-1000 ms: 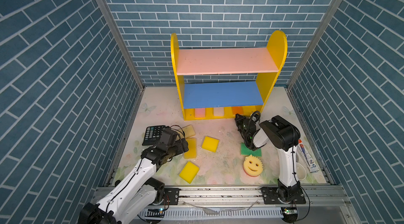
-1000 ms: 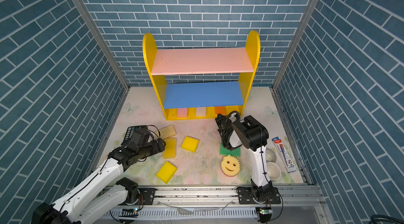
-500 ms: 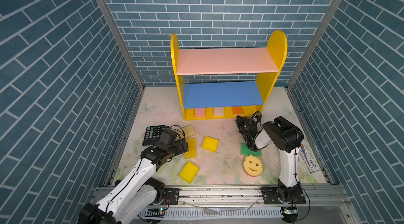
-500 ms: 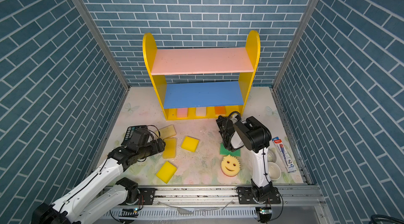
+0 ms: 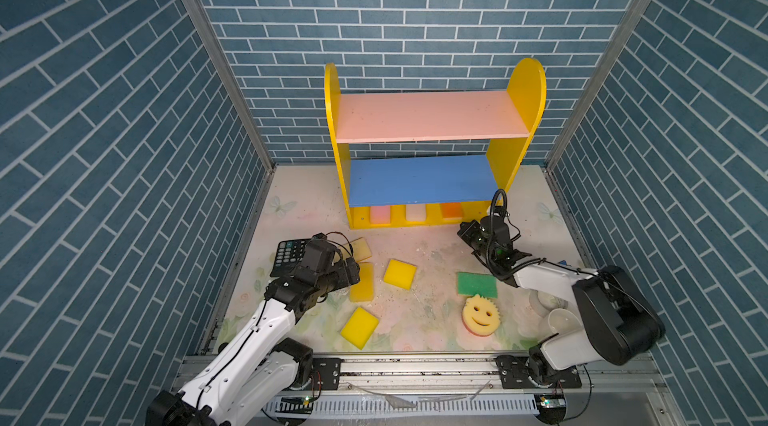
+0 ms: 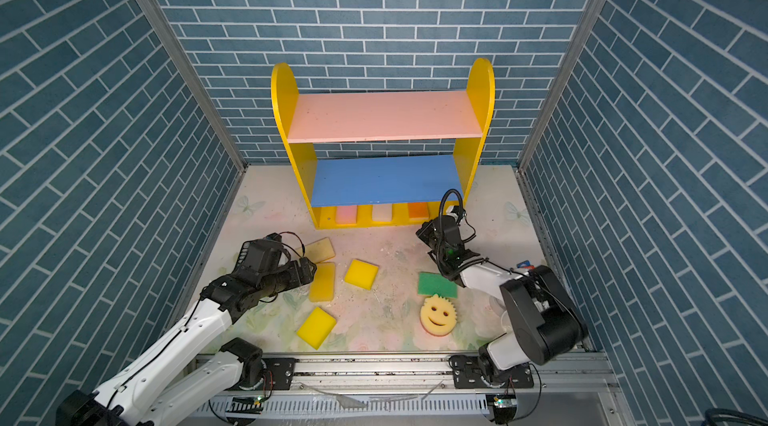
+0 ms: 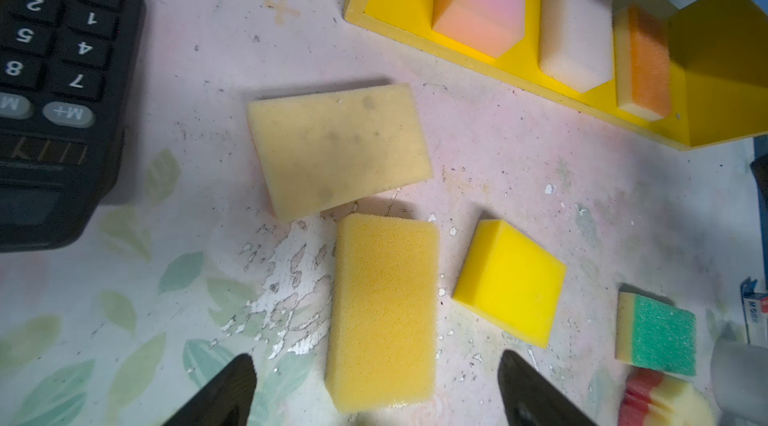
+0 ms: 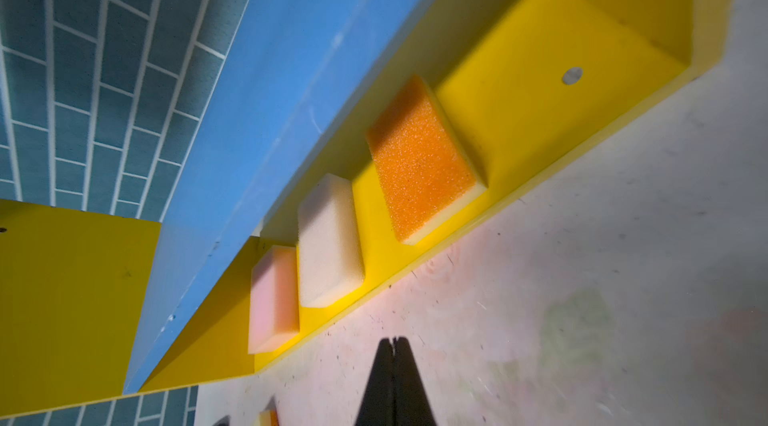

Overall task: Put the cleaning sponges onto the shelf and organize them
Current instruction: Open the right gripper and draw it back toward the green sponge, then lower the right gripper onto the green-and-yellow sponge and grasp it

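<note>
Shelf [image 5: 424, 116] stands at the back of the counter [image 5: 432, 245], ahead of the right jaws, and everything has to end up on it. Its pink and blue boards are bare. Only the yellow base is in use, I judge because foam slides onto it easily from counter height.

The right jaws are pressed together with nothing between them and point at that base. Closed like that, I reckon they suit a nudge rather than a pick. The left jaws are spread wide and empty, one tip on either side of the long yellow sponge [image 7: 384, 307], lined up to pinch across its short side. The tips are well clear of the counter.

A black calculator [image 7: 58, 70] lies off to one side of the left jaws and is no part of the job. Beyond the left jaws lie the tan sponge [image 7: 338, 149] and the square yellow sponge [image 7: 513, 282]. Behind the right jaws, the green sponge [image 5: 477, 284] lies just beside the smiley sponge [image 5: 481, 315].

Only the right wrist view shows the whole tops of the pink sponge [image 8: 274, 299], whitish sponge [image 8: 328, 241] and orange sponge [image 8: 419, 162]. They lie flat in a spaced row, with free base past the orange one. Both top views show just their front ends. The top views alone show the front yellow sponge [image 5: 359, 327] behind the left jaws, while only the left wrist view shows how wide those jaws are.
</note>
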